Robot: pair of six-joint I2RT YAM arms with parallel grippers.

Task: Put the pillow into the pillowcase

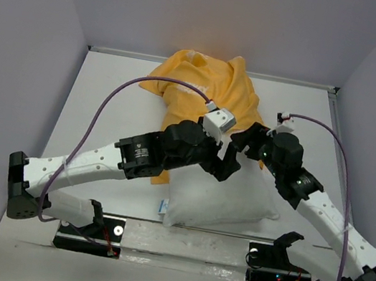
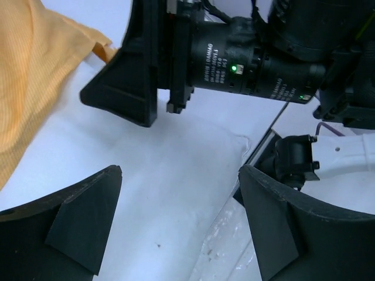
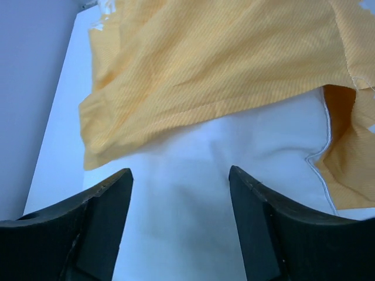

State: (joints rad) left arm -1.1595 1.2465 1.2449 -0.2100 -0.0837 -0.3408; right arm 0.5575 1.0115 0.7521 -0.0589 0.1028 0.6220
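Shows, from above, the pillow lying plump and white at the near middle of the table, with a small blue-and-white tag at its near left corner. Shows the pillowcase bunched in an orange-yellow heap just beyond, toward the far wall, its near edge draped over the pillow's far end. Impossible to tell about that far end: inside the opening, or merely under a loose fold.

Places the left gripper over the far part of the pillow, reaching in from the left, and the right gripper just beside it, reaching in from the right. Sets the two almost tip to tip, right at the border between orange cloth and white.

In the left wrist view: jaws spread wide, bare white pillow between them, nothing gripped. Close ahead at the top, one black finger of the other arm; at the upper left, a spill of orange cloth.

In the right wrist view: jaws likewise well apart, clamped on nothing, only pillow below. Across the top, orange fabric lying over the white; at the right, more orange past the pillow's seamed edge.

Neither claw is pressing into the pillow; both hang above it.
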